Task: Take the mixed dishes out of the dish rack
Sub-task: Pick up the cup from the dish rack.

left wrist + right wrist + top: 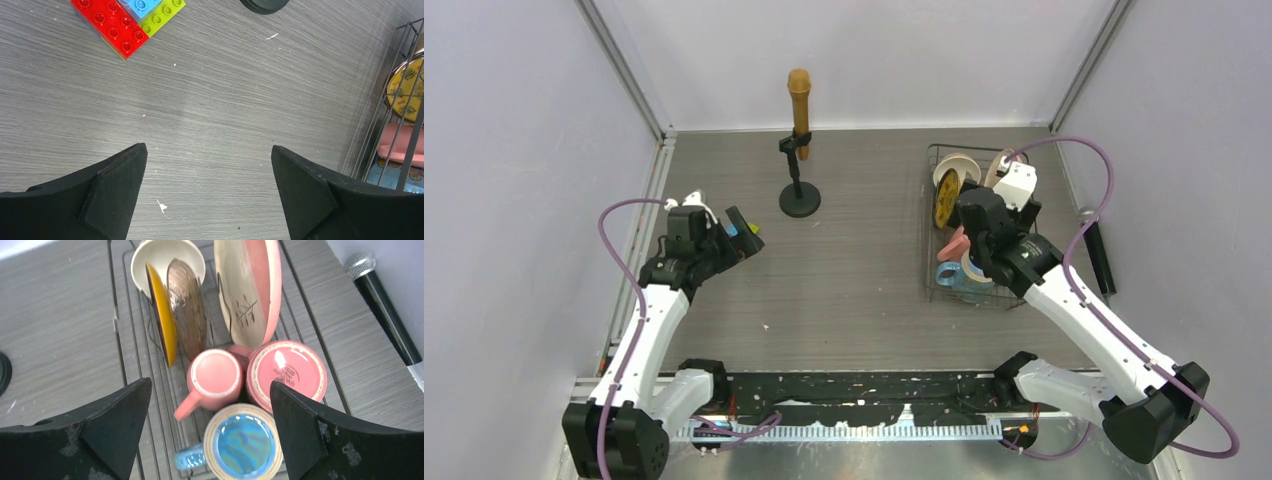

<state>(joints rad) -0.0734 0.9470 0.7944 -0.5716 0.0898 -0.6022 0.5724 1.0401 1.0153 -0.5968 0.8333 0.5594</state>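
The black wire dish rack [929, 222] stands at the right, and its floor shows in the right wrist view [131, 340]. In it are a white bowl [167, 260], a small yellow plate on edge [162, 315], a large pink-cream leaf plate on edge [250, 290], an upturned pink mug [215, 380], an upturned pink patterned mug [287, 372] and a blue-handled mug [243, 445], base up. My right gripper [210, 385] hangs open above the mugs, touching none. My left gripper [209, 148] is open and empty over bare table at the left [746, 236].
Toy blocks [125, 25] lie just beyond my left gripper. A black round-based stand with an orange microphone [799, 150] is at the back centre. A black microphone [1099, 250] lies right of the rack. Walls close in on both sides.
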